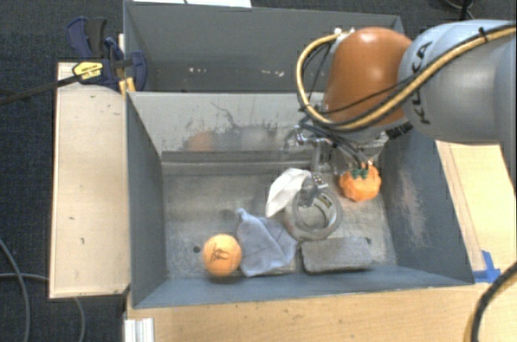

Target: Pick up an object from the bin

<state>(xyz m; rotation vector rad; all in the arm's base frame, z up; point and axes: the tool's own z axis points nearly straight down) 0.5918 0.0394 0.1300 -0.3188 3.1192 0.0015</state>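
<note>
In the camera view, the grey metal bin (pixel 153 195) was seen at the middle of the frame, with the arm reaching in from the right under its orange cover. The end effector (pixel 313 199) was lowered to the bin's floor, slightly right of the frame's centre. Whether it was spread or pressed together could not be told, and nothing could be made out as pinched in it.

A white crumpled piece (pixel 284 191), perhaps paper or cloth, lay just to its left, touching it or nearly so. A greyish ring (pixel 317 221) was seen directly below it; whether this was a thing of the bin or a part of the robot could not be settled. A small orange pumpkin-shaped toy (pixel 360 183) lay near on the right. Lower in the frame lay a pale blue-grey cloth (pixel 262 245), a flat grey block (pixel 339 255) and, at the lower left, an orange ball (pixel 222 255).

The step in hand was judged to be the descent onto a thing, with the grasp itself not yet confirmed; the white crumpled piece was judged the likeliest target. The next move would call for a firm closure on that piece and a straight lift, with care that the soft material is not let slip.
</note>
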